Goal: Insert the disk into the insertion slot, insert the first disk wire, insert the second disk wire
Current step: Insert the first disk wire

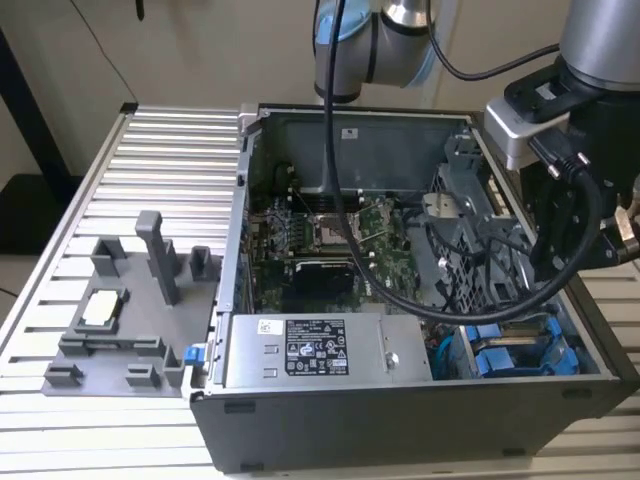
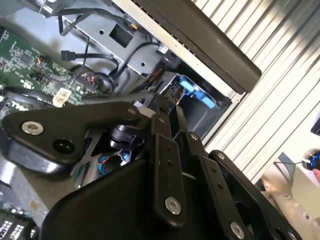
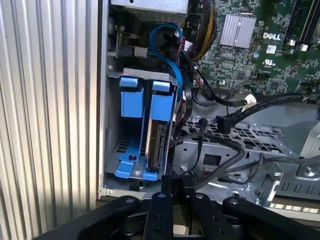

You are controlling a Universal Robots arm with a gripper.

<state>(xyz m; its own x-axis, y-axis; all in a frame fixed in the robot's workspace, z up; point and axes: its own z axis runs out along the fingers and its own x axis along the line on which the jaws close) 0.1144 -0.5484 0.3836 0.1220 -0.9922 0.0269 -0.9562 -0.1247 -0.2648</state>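
The disk (image 3: pixel 156 146), grey metal in a bright blue carrier frame (image 3: pixel 163 106), stands on edge inside the insertion slot (image 3: pixel 146 74) of the grey drive cage at the case's corner. In the exterior view its blue frame (image 1: pixel 502 358) shows at the case's lower right. My gripper (image 3: pixel 176 182) hovers just off the disk's cable end with its fingers closed on a thin black wire. In the second wrist view the gripper (image 2: pixel 161 104) points at the blue frame (image 2: pixel 194 91), and the wire (image 2: pixel 131 95) runs up to its tips.
Another blue carrier (image 3: pixel 131 97) sits beside the disk in the same cage. Loose black cables (image 3: pixel 235 116) cross the perforated grey panel (image 3: pixel 250 141). The motherboard (image 3: pixel 260 45) lies beyond. The power supply (image 1: pixel 310 350) fills the case front; a grey fixture (image 1: pixel 120 310) stands on the slatted table.
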